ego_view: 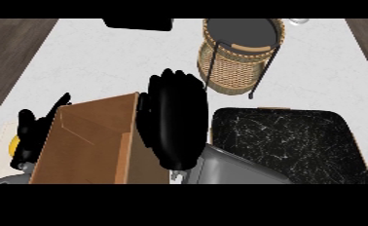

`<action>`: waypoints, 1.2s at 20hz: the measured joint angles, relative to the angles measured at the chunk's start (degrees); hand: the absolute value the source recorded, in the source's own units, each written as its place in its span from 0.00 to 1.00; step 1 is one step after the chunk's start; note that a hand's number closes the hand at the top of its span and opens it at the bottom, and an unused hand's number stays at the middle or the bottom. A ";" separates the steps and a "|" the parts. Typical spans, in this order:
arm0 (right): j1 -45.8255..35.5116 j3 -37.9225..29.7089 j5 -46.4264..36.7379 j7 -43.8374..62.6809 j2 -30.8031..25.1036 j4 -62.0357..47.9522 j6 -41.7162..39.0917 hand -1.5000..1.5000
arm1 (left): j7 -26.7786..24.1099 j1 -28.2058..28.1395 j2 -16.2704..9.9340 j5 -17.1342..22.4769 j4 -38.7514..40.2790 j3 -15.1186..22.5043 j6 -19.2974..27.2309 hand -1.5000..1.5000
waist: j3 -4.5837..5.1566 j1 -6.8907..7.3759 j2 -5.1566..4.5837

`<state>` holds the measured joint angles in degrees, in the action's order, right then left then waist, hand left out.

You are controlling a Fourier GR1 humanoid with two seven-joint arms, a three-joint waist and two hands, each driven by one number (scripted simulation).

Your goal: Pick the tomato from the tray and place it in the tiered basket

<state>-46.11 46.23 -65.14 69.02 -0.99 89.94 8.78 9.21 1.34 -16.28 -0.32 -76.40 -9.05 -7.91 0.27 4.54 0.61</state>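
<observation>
While the pale marble counter (pixel 108 54) fills the frame, the biggest thing on it is the black, white-veined tray (pixel 287 137) at lower right, and no tomato shows on what can be seen of it. Next, lower left, an open brown cardboard box (pixel 86 147). Then the round woven wicker tiered basket (pixel 241 54) with its dark wire frame, upper right of centre, standing well apart from the box. A black slab (pixel 140 24) sits at the top edge.

Now the right hand (pixel 176 122), centre frame, back to the camera, fingers curled downward, pointing toward the basket; whether the tomato is inside that curl cannot be told, as the hand would hide it. The left hand (pixel 32 132) shows at the far left edge, fingers straight and relaxed, resting; a small yellow thing (pixel 13 144) peeks beside it.

If the tomato is held, the carry wants a lift high enough to clear the basket's rim, then a descent into the dark top tier before the fingers part.
</observation>
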 measured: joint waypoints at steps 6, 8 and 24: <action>-10.46 -4.76 2.69 0.32 0.01 -6.50 0.83 1.00 | -0.58 0.20 0.57 -0.26 0.08 0.13 0.44 0.50 | -0.05 -0.18 -0.54; -13.54 -6.39 3.47 -0.15 0.04 -10.31 1.48 1.00 | -0.88 0.11 0.42 -0.10 0.01 -0.05 0.21 0.50 | -0.07 -0.12 -0.71; -26.86 -25.39 15.04 -15.84 0.77 -37.74 20.74 1.00 | -0.60 -0.53 0.59 0.17 -0.80 -0.91 0.42 0.50 | -0.20 -1.40 -1.42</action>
<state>-72.97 20.84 -50.10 53.18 -0.22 52.20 29.52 8.61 0.81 -15.69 -0.16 -77.20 -9.96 -7.49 0.07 3.14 -0.82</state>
